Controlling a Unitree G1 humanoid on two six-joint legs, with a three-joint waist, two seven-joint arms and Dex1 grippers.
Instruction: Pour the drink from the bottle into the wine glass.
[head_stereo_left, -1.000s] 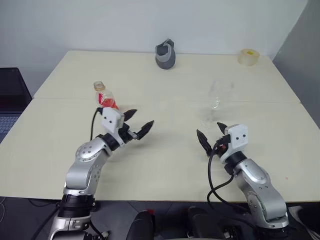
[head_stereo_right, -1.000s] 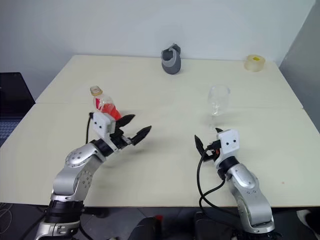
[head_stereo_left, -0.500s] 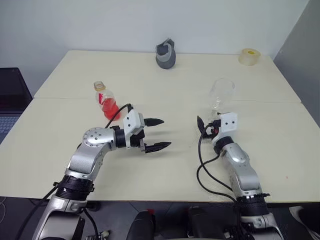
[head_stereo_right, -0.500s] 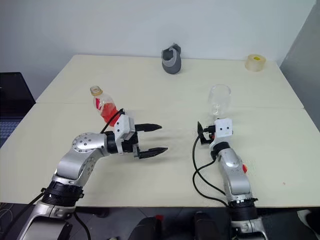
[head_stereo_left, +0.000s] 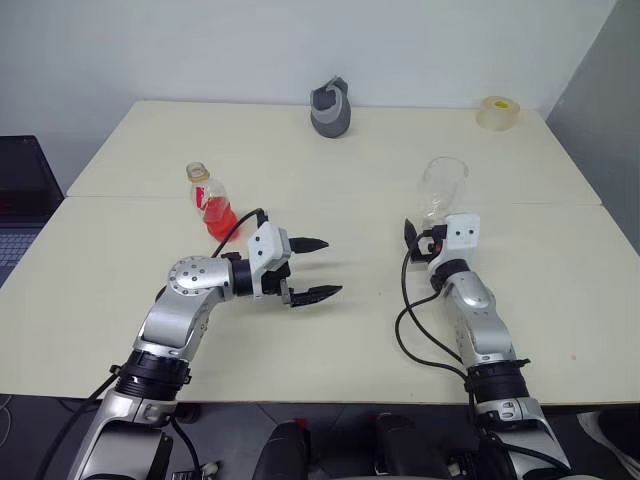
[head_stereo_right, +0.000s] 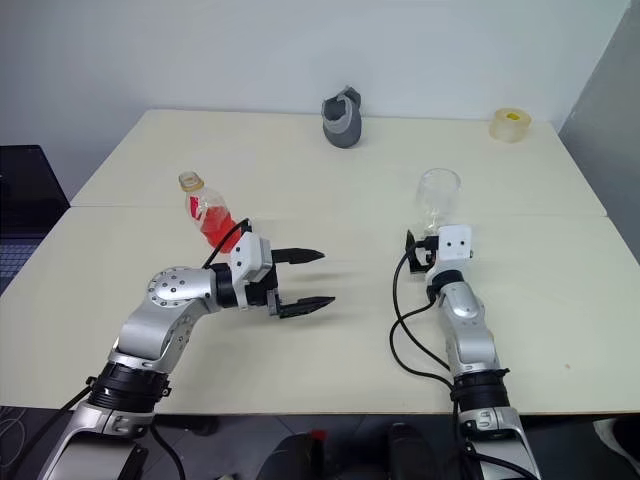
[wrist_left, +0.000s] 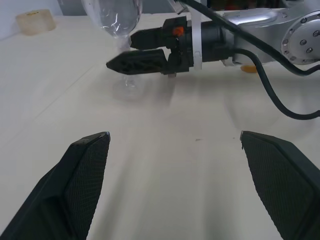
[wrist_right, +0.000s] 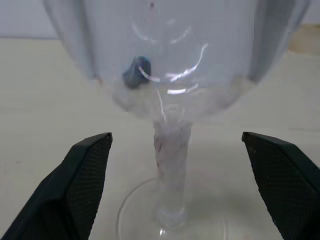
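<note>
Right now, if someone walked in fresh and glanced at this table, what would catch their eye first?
Probably the bottle of bright red drink near the table's left side, standing uncapped just behind the open left gripper. Next, the clear wine glass on the right, with the right gripper open, fingers either side of its stem. A grey jug and tape roll sit along the far edge.

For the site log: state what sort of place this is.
Probably an office or lab test room. A plain pale table stands against a bare white wall, with a tape roll at its far corner and a laptop on a desk beside it.
</note>
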